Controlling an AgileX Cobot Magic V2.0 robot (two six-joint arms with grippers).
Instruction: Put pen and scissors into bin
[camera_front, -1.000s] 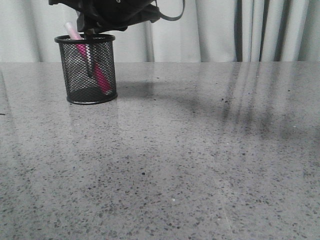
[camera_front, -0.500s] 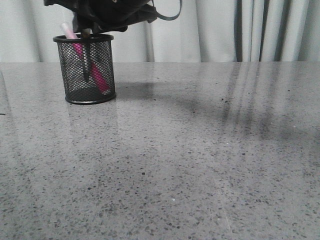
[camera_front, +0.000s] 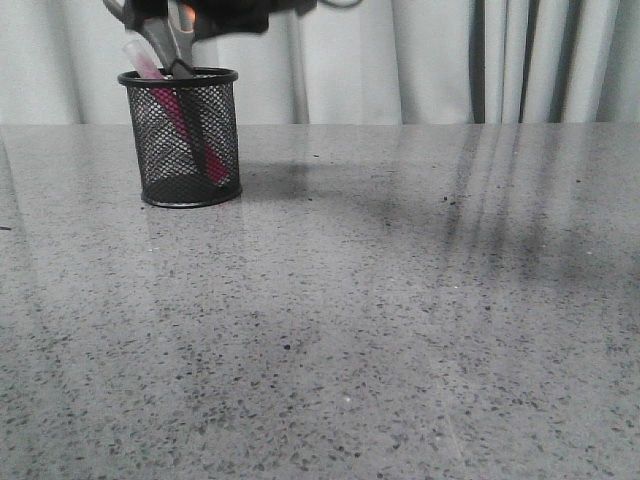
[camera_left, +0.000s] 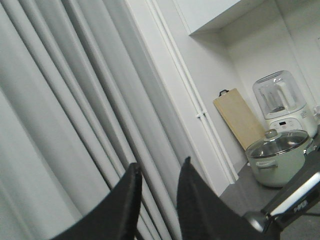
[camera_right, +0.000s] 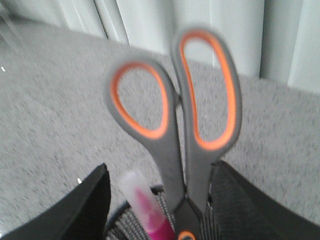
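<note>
The bin (camera_front: 185, 140), a black mesh cup, stands at the far left of the table. The pink pen (camera_front: 180, 115) leans inside it, its pale cap (camera_front: 140, 55) above the rim. The scissors (camera_front: 162, 38) stand blades-down in the bin, with the grey and orange handles above the rim. My right gripper (camera_front: 235, 8) is just above the bin, at the frame's top edge. In the right wrist view my right gripper (camera_right: 162, 170) is open, its fingers either side of the scissors (camera_right: 192, 100) and the pen cap (camera_right: 137, 192). My left gripper (camera_left: 160, 167) is slightly open, empty and faces curtains.
The grey speckled table (camera_front: 380, 300) stretches forward and right of the bin. Pale curtains (camera_front: 450, 60) hang behind it. The left wrist view shows a lidded pot (camera_left: 277, 155), a blender (camera_left: 280, 100) and a wooden board (camera_left: 237, 120) far off.
My right gripper has risen, uncovering the scissors' handles above the rim. The bin has shifted slightly to the right. The pen stays inside.
</note>
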